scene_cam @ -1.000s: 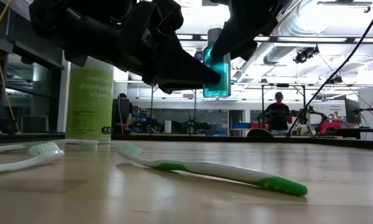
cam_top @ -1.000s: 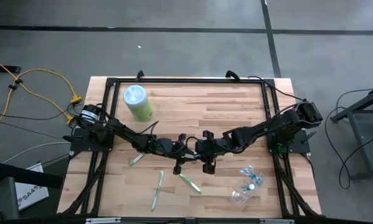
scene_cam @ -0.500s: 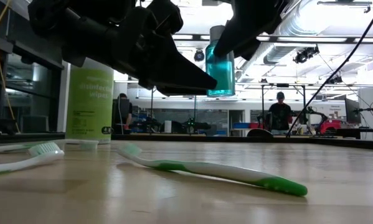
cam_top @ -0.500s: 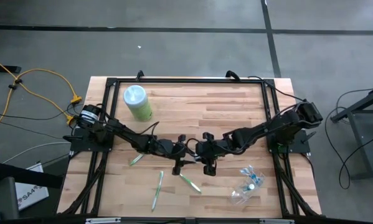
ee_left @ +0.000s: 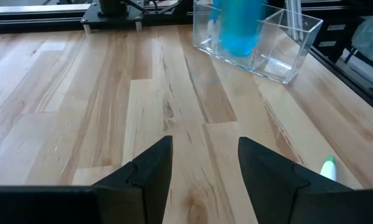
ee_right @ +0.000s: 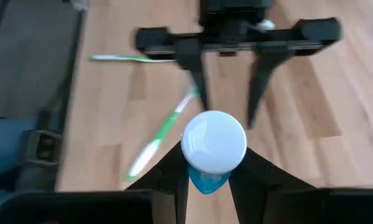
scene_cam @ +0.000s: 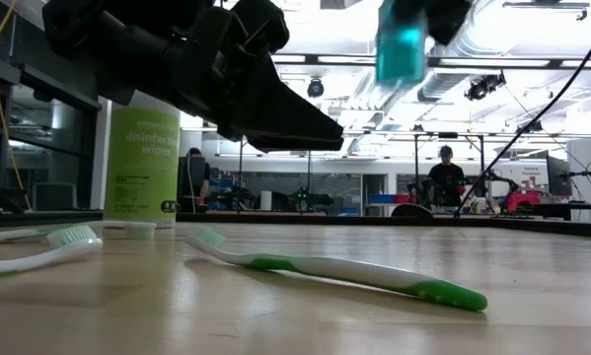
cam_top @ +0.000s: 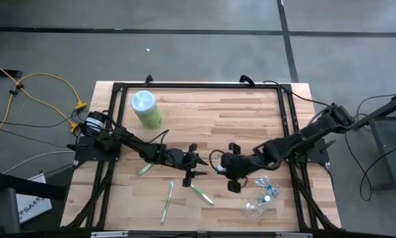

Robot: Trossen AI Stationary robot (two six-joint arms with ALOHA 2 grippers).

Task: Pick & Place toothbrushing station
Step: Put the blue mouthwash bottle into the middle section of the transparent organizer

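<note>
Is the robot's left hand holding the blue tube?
No, the left gripper has its jaws open and empty above the table, while the right gripper holds the blue tube.

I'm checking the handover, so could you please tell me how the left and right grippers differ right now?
The left gripper is open and holds nothing, while the right gripper is shut on the blue tube. In the high view the left gripper hangs over the table's middle near the green toothbrush, and the right gripper sits further right, toward the clear plastic cup. Both are dark two-finger grippers raised above the tabletop.
</note>
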